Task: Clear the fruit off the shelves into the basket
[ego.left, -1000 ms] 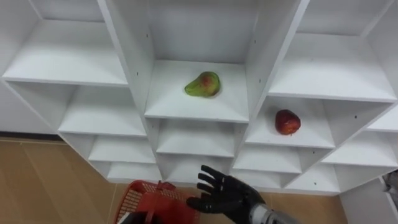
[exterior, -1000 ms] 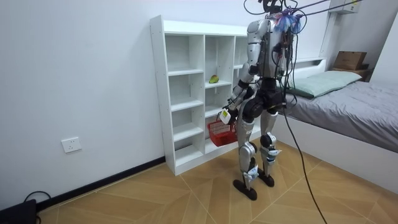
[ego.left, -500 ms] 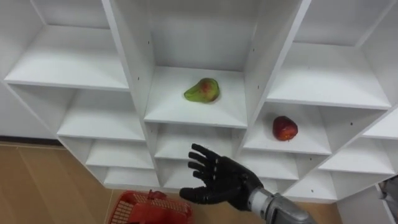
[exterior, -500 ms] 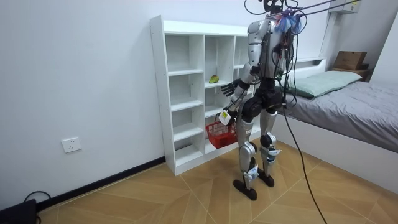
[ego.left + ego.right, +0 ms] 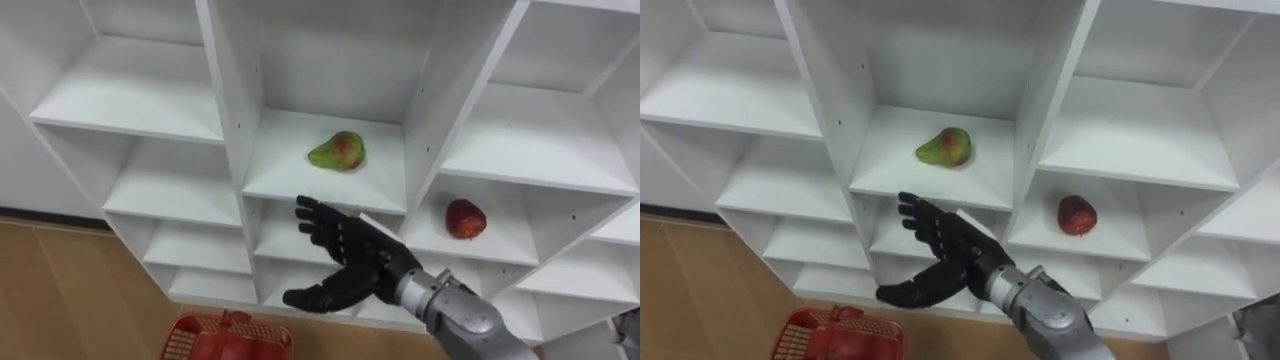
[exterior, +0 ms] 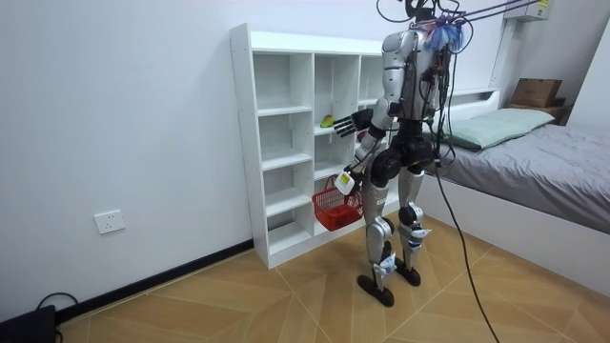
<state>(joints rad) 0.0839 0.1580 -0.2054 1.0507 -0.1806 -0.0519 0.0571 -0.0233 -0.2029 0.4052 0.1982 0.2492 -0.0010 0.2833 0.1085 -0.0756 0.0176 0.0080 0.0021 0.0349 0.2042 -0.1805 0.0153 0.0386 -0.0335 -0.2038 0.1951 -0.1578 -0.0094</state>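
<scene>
Green-red pear (image 5: 337, 152) lies on a shelf (image 5: 285, 178); red apple (image 5: 465, 218) sits lower right.

From the room view I see a bed (image 6: 543, 162) with a grey cover on the room view's right. A pale green pillow (image 6: 496, 122) lies at its head, with a cardboard box (image 6: 536, 91) behind. A white wall socket (image 6: 110, 222) sits low on the wall, above a dark skirting board (image 6: 162, 284). The wooden floor (image 6: 238, 305) has a herringbone pattern.

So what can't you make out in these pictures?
Basket: cut off by the eye views' bottom edge, so its contents are unclear.
Left hand: too small in the room view to read its fingers.
Apple: in the room view, hidden behind the robot.
</scene>
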